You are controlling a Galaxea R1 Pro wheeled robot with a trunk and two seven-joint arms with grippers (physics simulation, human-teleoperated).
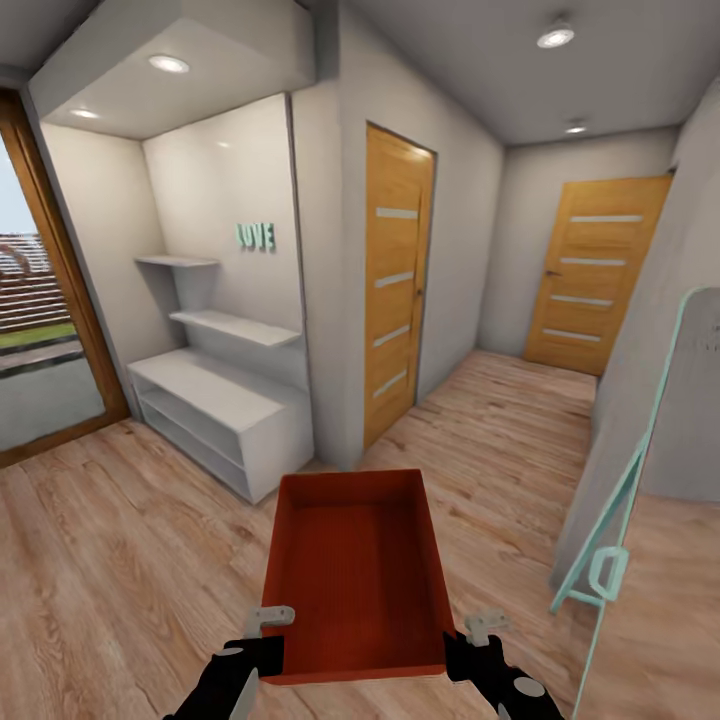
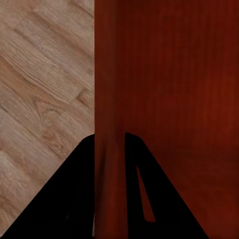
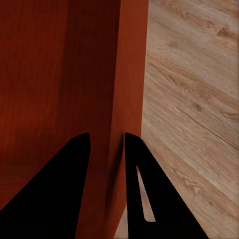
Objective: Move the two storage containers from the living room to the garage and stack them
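Both grippers clamp container (image 1: 355,570) walls: left gripper (image 2: 109,144), right gripper (image 3: 107,142).

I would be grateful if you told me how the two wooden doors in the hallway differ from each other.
The nearer door stands in the side wall and is seen at a steep angle, so it looks narrow; the far door closes the end of the corridor and faces the camera more squarely. The nearer door looks taller; the far door looks smaller. Both are shut, orange-brown wood, each with four pale horizontal strips.

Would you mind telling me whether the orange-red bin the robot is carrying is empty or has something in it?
Empty. In the head view the bin shows a bare floor and inner walls, nothing inside.
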